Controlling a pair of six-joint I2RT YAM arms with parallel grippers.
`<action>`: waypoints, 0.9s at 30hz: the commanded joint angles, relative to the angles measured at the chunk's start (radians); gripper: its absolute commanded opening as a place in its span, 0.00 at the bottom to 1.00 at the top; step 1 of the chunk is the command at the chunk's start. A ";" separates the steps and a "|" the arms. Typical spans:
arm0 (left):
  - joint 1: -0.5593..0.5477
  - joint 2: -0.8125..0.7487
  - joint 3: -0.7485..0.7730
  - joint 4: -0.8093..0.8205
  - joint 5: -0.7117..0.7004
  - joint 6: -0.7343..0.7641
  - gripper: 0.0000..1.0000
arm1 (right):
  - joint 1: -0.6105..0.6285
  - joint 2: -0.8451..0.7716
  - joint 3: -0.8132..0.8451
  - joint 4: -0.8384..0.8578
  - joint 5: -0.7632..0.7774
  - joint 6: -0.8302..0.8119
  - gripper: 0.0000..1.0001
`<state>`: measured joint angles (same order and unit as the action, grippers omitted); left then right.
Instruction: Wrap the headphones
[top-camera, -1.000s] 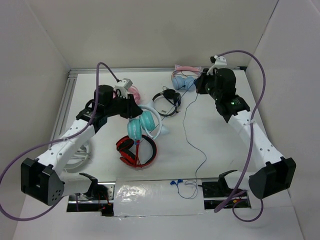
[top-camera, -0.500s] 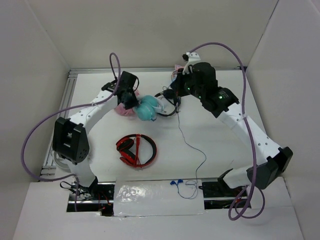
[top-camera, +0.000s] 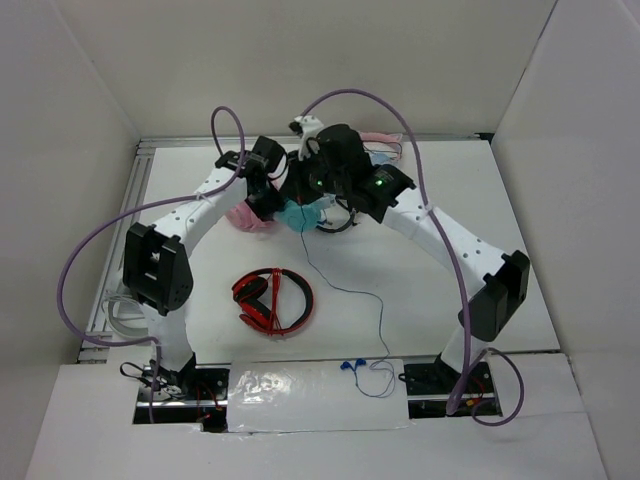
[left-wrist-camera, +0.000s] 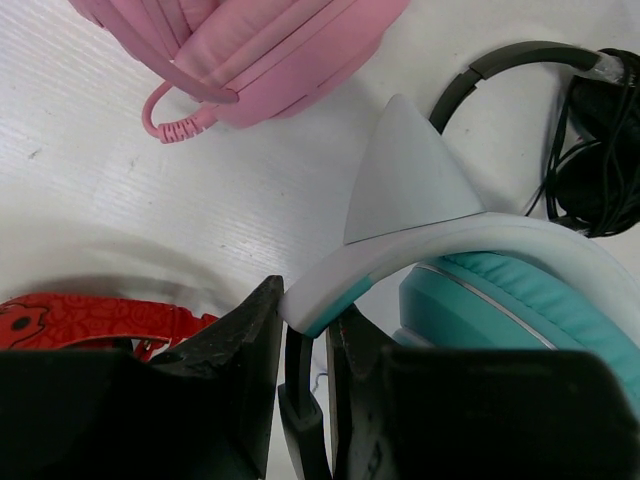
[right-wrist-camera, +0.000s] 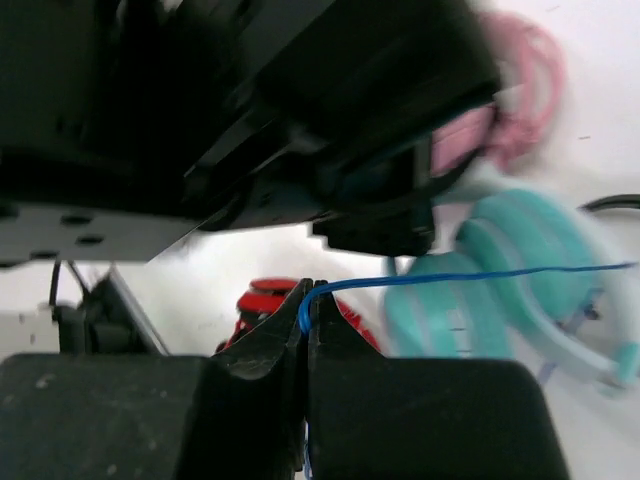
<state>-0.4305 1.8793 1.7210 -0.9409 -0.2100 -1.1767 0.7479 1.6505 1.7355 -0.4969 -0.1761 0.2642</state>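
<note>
Pinching the thin blue cable (right-wrist-camera: 450, 278), your right gripper (right-wrist-camera: 305, 305) had its jaws together on it. Your left gripper (left-wrist-camera: 305, 315) clamped the white headband (left-wrist-camera: 500, 238) of the teal cat-eared headphones (left-wrist-camera: 500, 295), near the white table's (top-camera: 350, 330) far edge. You did best keeping that cable pinched, its length trailing slack.

— What does the left end effector (left-wrist-camera: 305, 305) grip?
— Its black fingers (left-wrist-camera: 245, 350) pinch the white headband of the teal cat-eared headphones (left-wrist-camera: 500, 300), just below a pale pointed ear.
— And around them?
— Above lie pink padded headphones (left-wrist-camera: 260, 50), top right black wired headphones (left-wrist-camera: 590, 150), lower left red patterned headphones (left-wrist-camera: 90, 315), over a white desk (left-wrist-camera: 150, 220).
</note>
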 joint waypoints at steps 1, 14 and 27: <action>0.002 -0.026 0.060 0.028 0.036 -0.040 0.00 | 0.074 -0.003 -0.017 0.060 -0.097 -0.146 0.00; 0.073 -0.173 -0.003 0.142 0.101 -0.014 0.00 | 0.160 -0.265 -0.692 0.480 -0.020 -0.209 0.00; 0.093 -0.356 -0.106 0.258 0.124 0.023 0.00 | 0.160 -0.571 -1.074 0.870 0.112 -0.129 0.00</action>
<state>-0.3470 1.5929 1.6344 -0.7811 -0.1276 -1.1519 0.9119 1.0916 0.6708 0.2390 -0.0803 0.1341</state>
